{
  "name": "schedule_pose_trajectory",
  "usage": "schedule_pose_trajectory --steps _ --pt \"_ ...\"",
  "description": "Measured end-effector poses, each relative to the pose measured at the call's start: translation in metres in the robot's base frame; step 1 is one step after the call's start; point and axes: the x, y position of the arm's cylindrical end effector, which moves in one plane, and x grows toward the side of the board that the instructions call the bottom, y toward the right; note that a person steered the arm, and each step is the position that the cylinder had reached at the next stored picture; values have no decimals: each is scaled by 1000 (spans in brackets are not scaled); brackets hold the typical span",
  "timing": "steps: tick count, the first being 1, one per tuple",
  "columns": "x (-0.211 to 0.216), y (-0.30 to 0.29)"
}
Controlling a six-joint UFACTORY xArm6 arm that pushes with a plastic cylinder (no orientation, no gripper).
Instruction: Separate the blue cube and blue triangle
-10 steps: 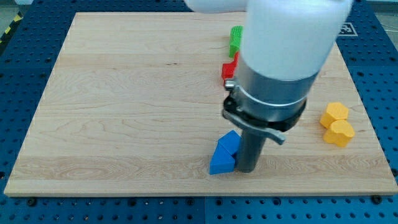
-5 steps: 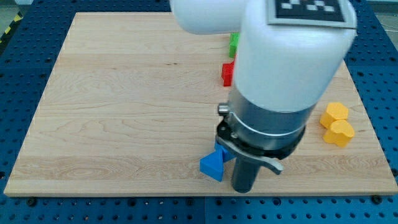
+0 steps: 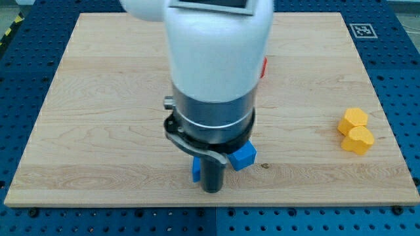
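Observation:
The blue cube (image 3: 243,156) lies near the board's bottom edge, just right of my rod. Only a sliver of the blue triangle (image 3: 195,170) shows at the rod's left side; the rest is hidden behind the rod. My tip (image 3: 211,189) rests on the board between the two blue blocks, slightly below them. The arm's white and grey body covers the middle of the board.
Two yellow blocks (image 3: 355,130) sit together at the view's right, near the board's right edge. A bit of a red block (image 3: 264,67) peeks out right of the arm body. The wooden board (image 3: 98,118) lies on a blue perforated table.
My rod has moved left along the bottom edge. The blue triangle has been pushed left with it, and the blue cube now shows on the rod's right. The arm now hides the green block.

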Motion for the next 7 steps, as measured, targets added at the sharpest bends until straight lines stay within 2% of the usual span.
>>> schedule_pose_trajectory --steps 3,6,7 --pt "1 -40" --pt "-23 -43" --pt "-43 -56"
